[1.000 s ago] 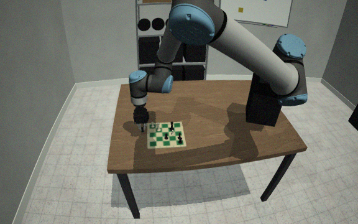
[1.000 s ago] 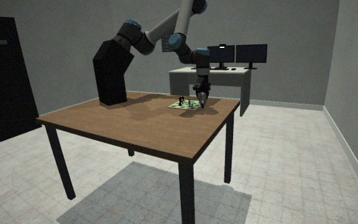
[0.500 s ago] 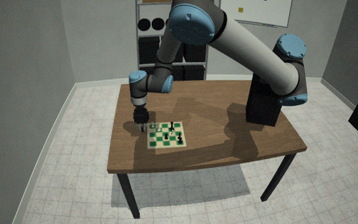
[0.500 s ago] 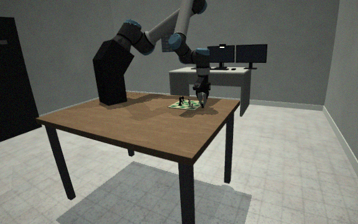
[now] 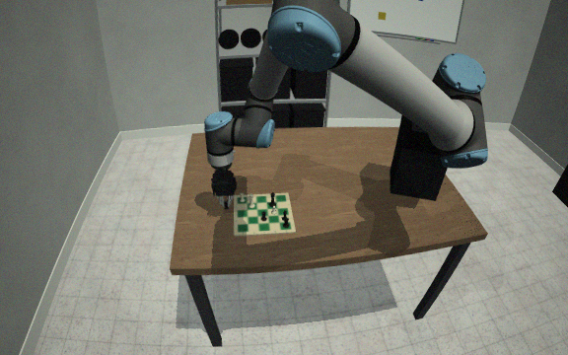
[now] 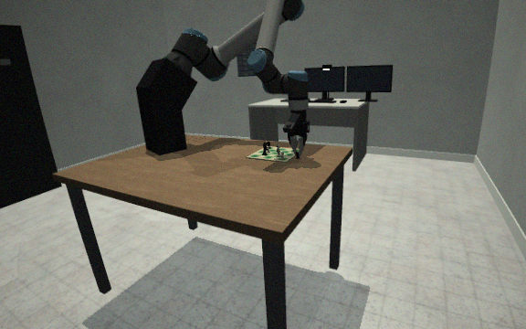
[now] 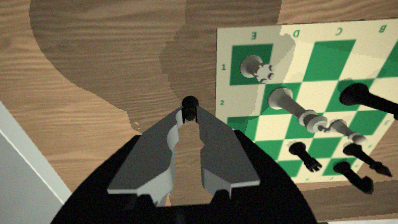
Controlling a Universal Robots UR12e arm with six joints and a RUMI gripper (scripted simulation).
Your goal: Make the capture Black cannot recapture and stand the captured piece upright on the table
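Note:
My gripper [image 7: 190,108] is shut on a small black chess piece [image 7: 189,106], held upright between the fingertips over bare table wood beside the board's E-file edge. In the top view the gripper [image 5: 224,199] is low, just left of the green and cream board [image 5: 266,215]. In the exterior view the gripper [image 6: 298,152] is at the board's right side [image 6: 271,154]. On the board, a white rook [image 7: 256,67] stands on E1, a white piece [image 7: 285,102] on D2, another white piece [image 7: 320,121] nearby, and several black pieces [image 7: 367,97] further along.
The arm's dark base block [image 5: 416,168] stands at the table's far right in the top view. The table's left edge [image 5: 181,207] is near the gripper. A desk with monitors [image 6: 327,98] stands behind the table.

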